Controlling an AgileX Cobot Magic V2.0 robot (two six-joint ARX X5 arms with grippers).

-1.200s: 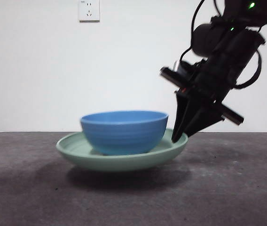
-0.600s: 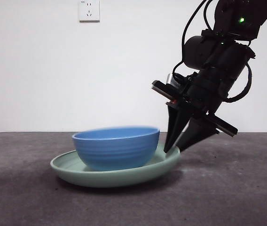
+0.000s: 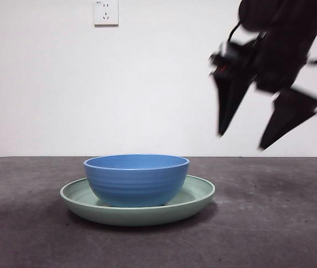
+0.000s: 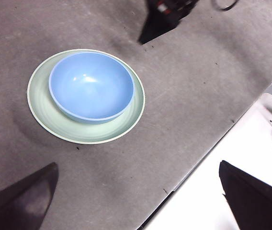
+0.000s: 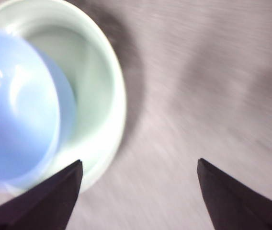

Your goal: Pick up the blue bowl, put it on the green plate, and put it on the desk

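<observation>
Right gripper (image 3: 242, 140) hangs wide open, the glossy blue bowl (image 3: 136, 180) below its jaws, nested in the green plate (image 3: 195, 195), looking rigid, slippery, best pinched at the plate's rim.

The desk (image 3: 281, 223) is a flat, dark grey-brown surface with a fine speckled grain, and it spans the front view from side to side below a white wall. Lying directly on it is the green plate (image 3: 195, 196), a wide, shallow, pale mint dish that sits level with a soft shadow under its rim. In the left wrist view the desk (image 4: 193, 86) ends at a straight edge, well apart from the plate (image 4: 42, 112).
</observation>
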